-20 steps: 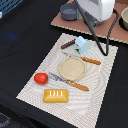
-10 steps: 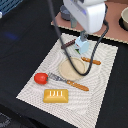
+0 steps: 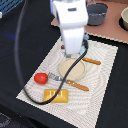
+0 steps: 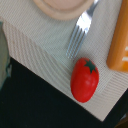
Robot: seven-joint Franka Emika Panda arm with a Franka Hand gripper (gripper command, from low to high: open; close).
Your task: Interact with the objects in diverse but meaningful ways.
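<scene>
A round red tomato lies near the placemat's edge on the exterior view's left. Beside it are a fork and the yellow-orange ridged bread block. The white arm's hand hangs over the far side of the tan plate. Its fingers are open. A small dark tip, possibly the sausage, pokes out beside the arm. The pale blue carton is mostly hidden.
A striped placemat lies on a dark table. Orange-handled cutlery sits beside the plate. A grey pot and a bowl stand at the back on the exterior view's right.
The arm has swung from the back right of the exterior view toward the middle. It now stands over the plate and covers most of the carton and most of the sausage.
</scene>
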